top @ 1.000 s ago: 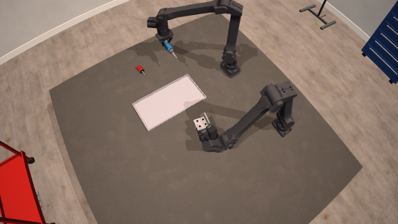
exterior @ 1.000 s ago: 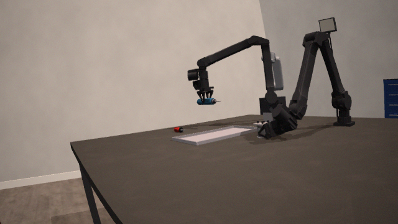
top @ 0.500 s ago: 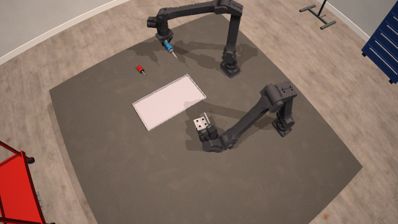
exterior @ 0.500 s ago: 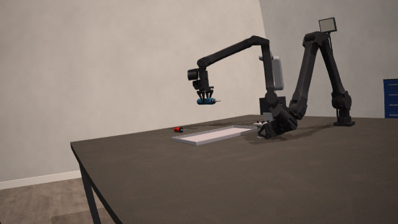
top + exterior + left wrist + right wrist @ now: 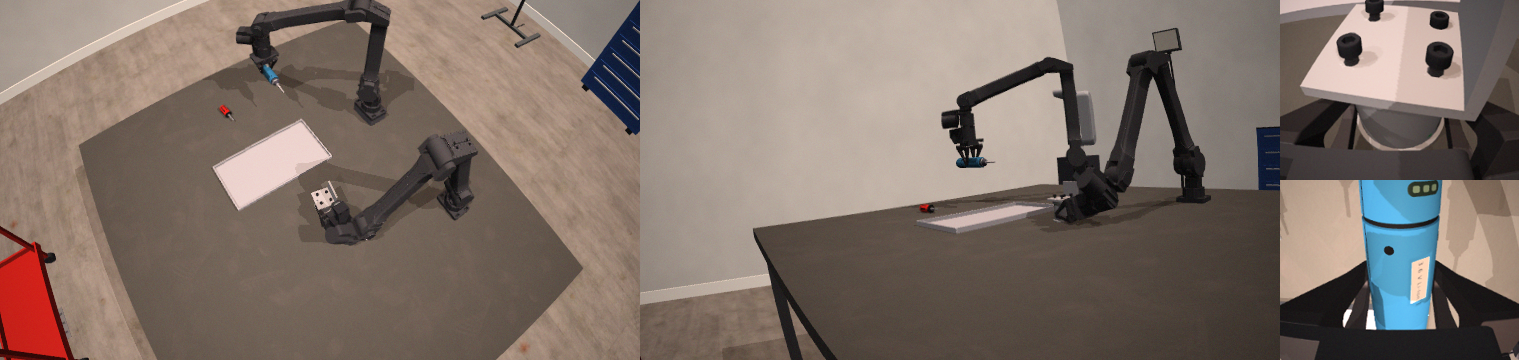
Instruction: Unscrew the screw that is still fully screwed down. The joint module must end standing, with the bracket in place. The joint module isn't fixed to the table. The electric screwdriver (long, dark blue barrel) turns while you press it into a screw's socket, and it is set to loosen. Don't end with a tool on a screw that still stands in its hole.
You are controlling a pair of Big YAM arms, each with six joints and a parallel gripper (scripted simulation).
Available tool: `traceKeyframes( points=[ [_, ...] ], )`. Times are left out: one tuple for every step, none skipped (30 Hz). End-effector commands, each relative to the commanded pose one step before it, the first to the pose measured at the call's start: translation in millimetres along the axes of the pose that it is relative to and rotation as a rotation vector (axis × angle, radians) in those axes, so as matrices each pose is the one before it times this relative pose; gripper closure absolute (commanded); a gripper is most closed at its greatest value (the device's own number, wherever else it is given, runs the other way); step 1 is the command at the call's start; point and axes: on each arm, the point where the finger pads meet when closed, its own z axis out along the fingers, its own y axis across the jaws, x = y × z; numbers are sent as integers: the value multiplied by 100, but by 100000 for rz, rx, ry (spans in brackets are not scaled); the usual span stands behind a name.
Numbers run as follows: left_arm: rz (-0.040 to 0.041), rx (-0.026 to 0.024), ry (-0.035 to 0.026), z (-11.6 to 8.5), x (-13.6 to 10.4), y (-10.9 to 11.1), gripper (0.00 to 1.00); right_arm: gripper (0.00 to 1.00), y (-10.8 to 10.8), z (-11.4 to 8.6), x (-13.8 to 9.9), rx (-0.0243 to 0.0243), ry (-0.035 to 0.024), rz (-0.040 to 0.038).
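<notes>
The grey joint module [image 5: 1400, 128] stands upright with the white L-shaped bracket [image 5: 325, 198] [image 5: 1386, 56] on top; the bracket's wall [image 5: 1484, 56] rises at the right in the left wrist view. Three black screws stand raised with shanks showing: front left [image 5: 1349, 46], front right [image 5: 1439, 55] and back left [image 5: 1375, 6]. The back right screw [image 5: 1439, 19] sits down on the plate. My left gripper [image 5: 1400, 89] is shut on the module below the bracket. My right gripper [image 5: 1400, 268] [image 5: 970, 159] is shut on the blue electric screwdriver [image 5: 270, 75] [image 5: 1400, 260], held level above the table, bit toward the module.
A shallow white tray [image 5: 272, 165] [image 5: 985, 217] lies beside the module, between it and the red hand screwdriver [image 5: 225, 111] [image 5: 926, 208] on the table. The right arm reaches over the table's far side in the top view.
</notes>
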Motion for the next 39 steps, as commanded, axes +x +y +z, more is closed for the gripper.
traceKeyframes(
  points=[
    [2216, -751, -712, 44, -763, 805, 41, 58, 2276, -3892, -1193, -5722, -5973, -3221],
    [0, 0, 0, 0, 0, 0, 41, 58, 0, 0, 0, 0, 0, 0],
    [0, 0, 0, 0, 0, 0, 41, 58, 4, -53, -9, -82, -101, -50],
    [0, 0, 0, 0, 0, 0, 41, 58, 4, -53, -9, -82, -101, -50],
    [0, 0, 0, 0, 0, 0, 41, 58, 4, -53, -9, -82, -101, -50],
    [0, 0, 0, 0, 0, 0, 41, 58, 5, -49, -9, -76, -94, -48],
    [0, 0, 0, 0, 0, 0, 41, 58, 6, 22, -8, 55, 56, 0],
    [0, 0, 0, 0, 0, 0, 41, 58, 6, 23, -8, 55, 56, 0],
    [0, 0, 0, 0, 0, 0, 41, 58, 6, 23, -8, 56, 56, 0],
    [0, 0, 0, 0, 0, 0, 41, 58, 4, 15, -6, 38, 38, 0],
    [0, 0, 0, 0, 0, 0, 41, 58, 0, 0, 0, 0, 0, 0],
    [0, 0, 0, 0, 0, 0, 41, 58, 0, 0, 0, 0, 0, 0],
    [0, 0, 0, 0, 0, 0, 41, 58, 0, 0, 0, 0, 0, 0],
    [0, 0, 0, 0, 0, 0, 41, 58, 0, 0, 0, 0, 0, 0],
    [0, 0, 0, 0, 0, 0, 41, 58, 0, 0, 0, 0, 0, 0],
    [0, 0, 0, 0, 0, 0, 41, 58, 0, 0, 0, 0, 0, 0],
    [0, 0, 0, 0, 0, 0, 41, 58, 0, 0, 0, 0, 0, 0],
    [0, 0, 0, 0, 0, 0, 41, 58, 0, 0, 0, 0, 0, 0],
    [0, 0, 0, 0, 0, 0, 41, 58, 0, 0, 0, 0, 0, 0],
    [0, 0, 0, 0, 0, 0, 41, 58, 739, -400, -69, -3238, -3003, -1526],
    [0, 0, 0, 0, 0, 0, 41, 58, -76, 537, 748, 142, 423, -1537],
    [0, 0, 0, 0, 0, 0, 41, 58, -902, 1566, 1577, 2229, 2530, -1543],
    [0, 0, 0, 0, 0, 0, 41, 58, 312, 28, 330, -840, -671, -1539],
    [0, 0, 0, 0, 0, 0, 41, 58, 316, 29, 325, -836, -675, -1539],
    [0, 0, 0, 0, 0, 0, 41, 58, 320, 29, 320, -833, -678, -1539],
    [0, 0, 0, 0, 0, 0, 41, 58, 324, 29, 315, -829, -682, -1538],
    [0, 0, 0, 0, 0, 0, 41, 58, 328, 29, 310, -826, -685, -1538],
    [0, 0, 0, 0, 0, 0, 41, 58, 332, 30, 305, -822, -689, -1538],
    [0, 0, 0, 0, 0, 0, 41, 58, 336, 30, 299, -819, -692, -1537],
    [0, 0, 0, 0, 0, 0, 41, 58, 339, 30, 294, -816, -696, -1537],
    [0, 0, 0, 0, 0, 0, 41, 58, 343, 31, 288, -812, -700, -1536],
    [0, 0, 0, 0, 0, 0, 41, 58, 0, 0, 0, 0, 0, 0],
    [0, 0, 0, 0, 0, 0, 41, 58, 0, 0, 0, 0, 0, 0],
    [0, 0, 0, 0, 0, 0, 41, 58, 250, -362, -759, -720, -1015, 657],
    [0, 0, 0, 0, 0, 0, 41, 58, 0, 0, 0, 0, 0, 0],
    [0, 0, 0, 0, 0, 0, 41, 58, 0, 0, 0, 0, 0, 0],
    [0, 0, 0, 0, 0, 0, 41, 58, -114, 295, 863, -164, 193, -1612],
    [0, 0, 0, 0, 0, 0, 41, 58, 594, -58, 490, -1062, -667, -2232],
    [0, 0, 0, 0, 0, 0, 41, 58, 375, -56, 286, -960, -756, -1595]
  ],
)
